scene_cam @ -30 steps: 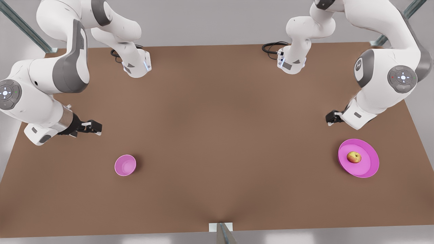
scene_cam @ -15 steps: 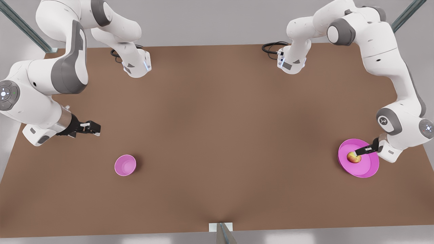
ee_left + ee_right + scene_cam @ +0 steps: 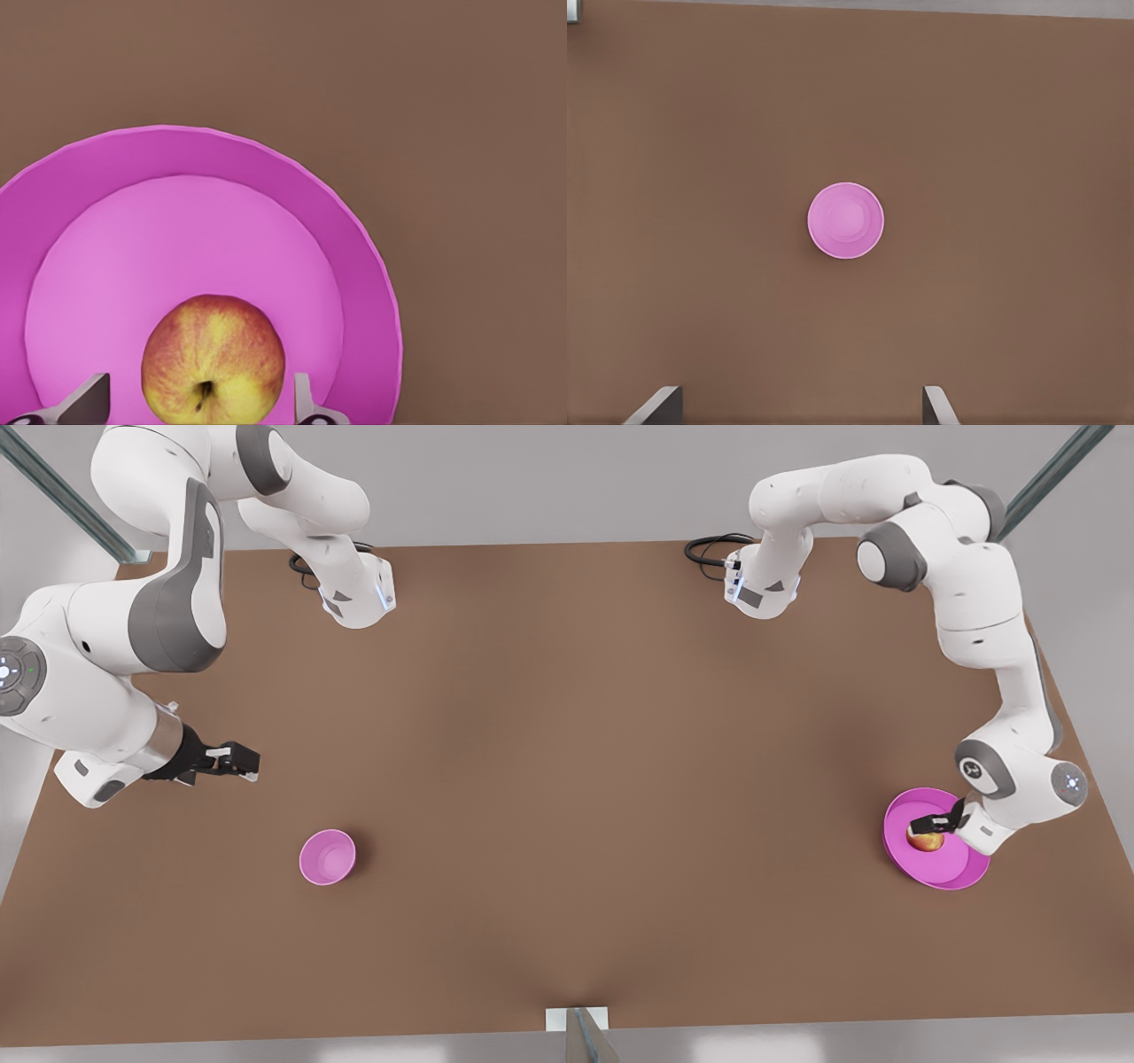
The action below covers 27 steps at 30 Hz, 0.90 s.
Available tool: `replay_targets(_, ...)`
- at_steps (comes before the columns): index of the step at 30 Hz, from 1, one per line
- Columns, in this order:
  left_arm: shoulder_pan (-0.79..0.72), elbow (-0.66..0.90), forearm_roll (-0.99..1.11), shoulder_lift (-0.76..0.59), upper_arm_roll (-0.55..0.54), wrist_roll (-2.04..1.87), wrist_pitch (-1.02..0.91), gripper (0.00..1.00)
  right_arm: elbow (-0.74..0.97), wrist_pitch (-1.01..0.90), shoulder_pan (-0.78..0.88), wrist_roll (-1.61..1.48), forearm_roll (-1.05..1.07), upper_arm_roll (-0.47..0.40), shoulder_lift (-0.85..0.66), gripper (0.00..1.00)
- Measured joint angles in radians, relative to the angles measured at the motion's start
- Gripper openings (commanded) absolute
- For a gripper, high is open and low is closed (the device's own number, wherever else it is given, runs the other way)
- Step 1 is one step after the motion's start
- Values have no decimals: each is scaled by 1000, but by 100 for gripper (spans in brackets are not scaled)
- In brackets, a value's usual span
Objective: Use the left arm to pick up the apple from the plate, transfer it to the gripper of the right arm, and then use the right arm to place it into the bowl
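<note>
Since a second ago: the left arm has swung from above the bare table down onto the plate, so the pick-up stage of the task is now at hand.

Front view, left gripper [image 3: 932, 825]: on the front view's right, low over the plate [image 3: 961, 872], its black tips over the apple [image 3: 926, 840]; half a second ago it was already reaching in, and it now sits closer and lower.
Front view, apple: near the plate's middle, in the same place as a second ago, so judged not yet lifted.
Front view, right gripper [image 3: 237, 760]: on the front view's left, above bare table, well apart from the bowl [image 3: 327, 856]; hardly shifted over the last second, it waits.

Left wrist view, fingers [image 3: 89, 400]: spread, one tip on each side of the apple [image 3: 213, 358], with a clear gap to the skin on both sides.
Left wrist view, plate [image 3: 354, 257]: the apple rests on its inner floor, stem dimple facing the camera.
Left wrist view, meaning: the straddle looks set; closing on the fruit is probably the next need.

Right wrist view, fingers [image 3: 656, 403]: spread wide, nothing between them.
Right wrist view, bowl [image 3: 845, 220]: upright on the table, empty, well below the right gripper.
Right wrist view, meaning: handover and placing remain undone.
</note>
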Motion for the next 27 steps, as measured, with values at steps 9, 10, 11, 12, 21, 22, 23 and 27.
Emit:
replay_targets(9,1,0,-1,39,-5,83,53,85,0,0,-1,-4,0,0,0,100)
replay_targets(10,2,0,-2,39,-5,90,56,82,-1,0,-2,-5,0,0,0,100)
replay_targets(11,2,0,-2,39,-5,97,58,79,-1,0,-3,-6,0,0,0,100)
replay_targets(12,2,0,-2,39,-5,103,60,79,-1,0,-3,-6,0,0,0,100)
replay_targets(21,1,25,5,21,-17,143,74,67,-1,0,-3,-10,0,0,2,100)
replay_targets(22,-4,35,6,11,-21,147,73,67,-1,0,-1,-10,0,0,2,100)
replay_targets(23,-9,41,7,-10,-40,150,71,67,-1,0,0,-11,0,0,1,100)
replay_targets(27,-9,64,-33,-110,-221,164,17,67,0,-10,8,-11,23,14,-3,100)
